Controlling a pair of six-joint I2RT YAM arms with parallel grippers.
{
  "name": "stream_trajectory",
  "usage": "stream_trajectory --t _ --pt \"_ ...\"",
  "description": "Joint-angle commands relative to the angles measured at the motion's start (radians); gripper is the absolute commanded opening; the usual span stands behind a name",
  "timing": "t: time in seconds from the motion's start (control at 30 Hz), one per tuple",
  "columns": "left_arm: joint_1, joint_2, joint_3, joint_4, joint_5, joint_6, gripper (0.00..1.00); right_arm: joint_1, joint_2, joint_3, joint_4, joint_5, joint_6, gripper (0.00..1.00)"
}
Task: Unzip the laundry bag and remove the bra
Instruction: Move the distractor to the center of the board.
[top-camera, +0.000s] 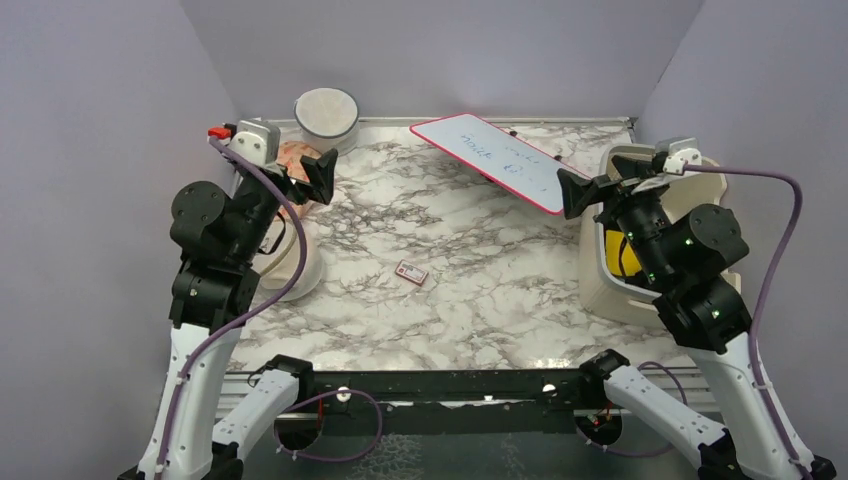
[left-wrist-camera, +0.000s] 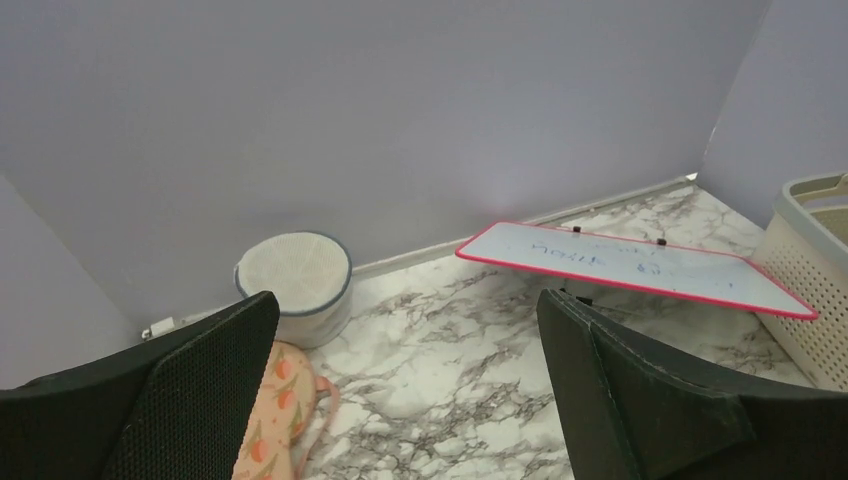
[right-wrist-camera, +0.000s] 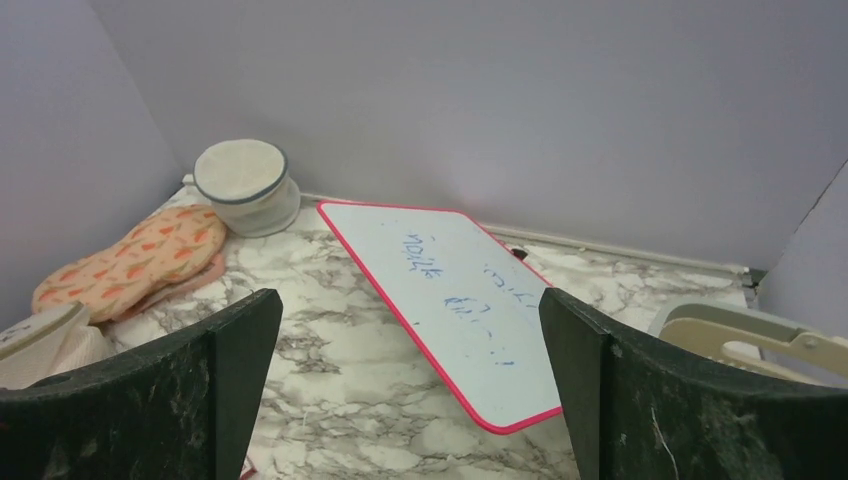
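A cream round fabric pouch, the laundry bag (top-camera: 306, 264), lies at the table's left edge, mostly hidden under my left arm. Its edge also shows at the bottom left of the right wrist view (right-wrist-camera: 45, 340). Its black mark and zip do not show. The bra is out of view. My left gripper (top-camera: 306, 180) is open and empty, held above the table just behind the pouch; its wrist view shows wide-apart fingers (left-wrist-camera: 405, 310). My right gripper (top-camera: 590, 190) is open and empty, held high over the basket's left rim, with fingers wide apart (right-wrist-camera: 410, 305).
An orange-patterned peach pouch (top-camera: 295, 155) and a white mesh cylinder bag (top-camera: 326, 115) sit at the back left. A red-rimmed whiteboard (top-camera: 500, 160) leans at the back centre. A cream slotted basket (top-camera: 615, 295) holding a yellow garment (top-camera: 612, 250) stands right. A small card (top-camera: 411, 272) lies mid-table.
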Motion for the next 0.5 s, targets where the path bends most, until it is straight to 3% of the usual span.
stream_trajectory --t 0.0,0.3,0.47 --pt "-0.011 -0.008 -0.093 0.093 -0.072 -0.031 0.99 -0.008 0.012 -0.062 0.045 0.026 0.080 1.00" --pt "-0.041 0.016 -0.302 0.212 -0.181 -0.079 0.99 -0.024 0.036 -0.193 0.063 0.001 0.261 1.00" --pt "-0.083 0.048 -0.373 0.242 -0.294 -0.106 0.99 -0.032 0.015 -0.272 0.085 -0.075 0.274 1.00"
